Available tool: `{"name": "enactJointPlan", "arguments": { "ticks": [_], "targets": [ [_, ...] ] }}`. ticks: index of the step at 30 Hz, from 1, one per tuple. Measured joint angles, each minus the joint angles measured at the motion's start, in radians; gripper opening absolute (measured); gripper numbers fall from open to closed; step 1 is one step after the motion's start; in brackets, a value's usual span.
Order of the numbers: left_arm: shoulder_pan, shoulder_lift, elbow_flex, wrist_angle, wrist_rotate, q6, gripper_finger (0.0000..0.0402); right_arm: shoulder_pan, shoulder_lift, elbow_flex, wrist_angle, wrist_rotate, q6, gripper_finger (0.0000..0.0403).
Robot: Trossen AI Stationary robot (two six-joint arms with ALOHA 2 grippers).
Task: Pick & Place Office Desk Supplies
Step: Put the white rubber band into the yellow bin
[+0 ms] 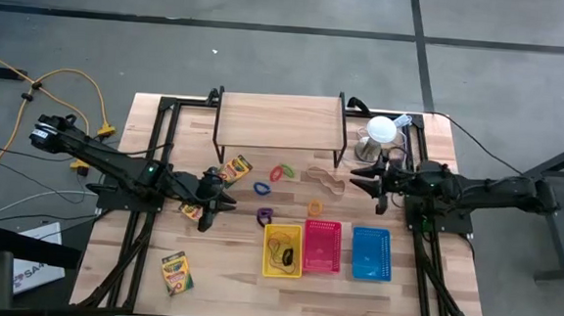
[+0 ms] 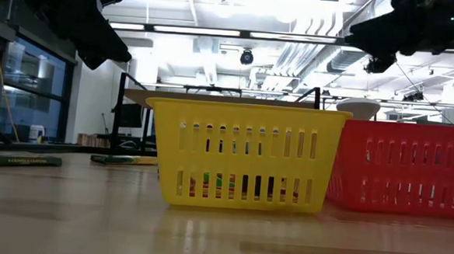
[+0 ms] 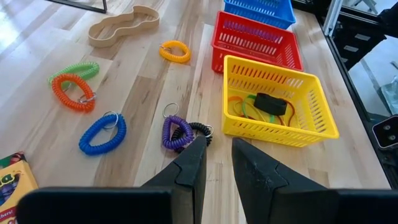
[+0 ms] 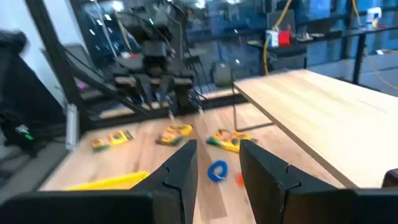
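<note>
Both pairs of jaws stand partly open with nothing between them. The left gripper (image 3: 216, 163) hangs above the table, fingers parted by a narrow gap, just short of the purple coil ring (image 3: 176, 133) and the black coil (image 3: 200, 129) touching it; its arm reaches in low from the table's left edge, in front of the wooden shelf (image 1: 279, 122). The right gripper (image 4: 216, 163) is likewise empty, fingers a little wider; its arm stretches in from the right, held above the table near the white dome (image 1: 383, 131). The yellow basket (image 3: 323, 118) holds rubber bands and a dark clip; blue (image 3: 102, 134), orange (image 3: 73, 93), green and yellow coil rings lie loose on the wood; crayon boxes (image 1: 177, 273) lie near the left side.
</note>
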Motion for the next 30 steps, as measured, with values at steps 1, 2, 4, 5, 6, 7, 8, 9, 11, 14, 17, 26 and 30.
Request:
{"name": "enactJointPlan", "arguments": {
  "ticks": [1,2,4,5,6,7,8,9,11,14,17,26,30],
  "targets": [
    [0.000,0.000,0.000,0.000,0.000,0.000,0.0074,0.000,0.024,0.006,-0.001,0.010,-0.006,0.0107],
    [0.000,0.000,0.000,0.000,0.000,0.000,0.0074,0.000,0.047,0.012,-0.006,0.022,-0.012,0.0107],
    [0.000,0.000,0.000,0.000,0.000,0.000,0.0074,0.000,0.092,0.027,-0.008,0.035,-0.027,0.0107],
    [0.000,0.000,0.000,0.000,0.000,0.000,0.0074,0.000,0.113,0.037,-0.007,0.037,-0.032,0.0107],
    [0.000,0.000,0.000,0.000,0.000,0.000,0.0074,0.000,0.131,0.048,-0.003,0.040,-0.032,0.0107],
    [0.000,0.000,0.000,0.000,0.000,0.000,0.0074,0.000,0.150,0.058,-0.002,0.043,-0.033,0.0107],
    [0.000,0.000,0.000,0.000,0.000,0.000,0.0074,0.000,0.170,0.069,-0.003,0.045,-0.033,0.0107],
    [0.000,0.000,0.000,0.000,0.000,0.000,0.0074,0.000,0.189,0.080,-0.004,0.046,-0.033,0.0107],
    [0.000,0.000,0.000,0.000,0.000,0.000,0.0074,0.000,0.228,0.104,-0.004,0.046,-0.038,0.0107],
    [0.000,0.000,0.000,0.000,0.000,0.000,0.0074,0.000,0.280,0.138,-0.002,0.047,-0.056,0.0107],
    [0.000,0.000,0.000,0.000,0.000,0.000,0.0074,0.000,0.333,0.173,-0.001,0.065,-0.059,0.0107],
    [0.000,0.000,0.000,0.000,0.000,0.000,0.0074,-0.005,0.439,0.219,0.000,0.126,-0.059,0.0107],
    [0.000,0.000,0.000,0.000,0.000,0.000,0.0074,-0.018,0.445,0.219,-0.006,0.125,-0.058,0.0107]
  ]
}}
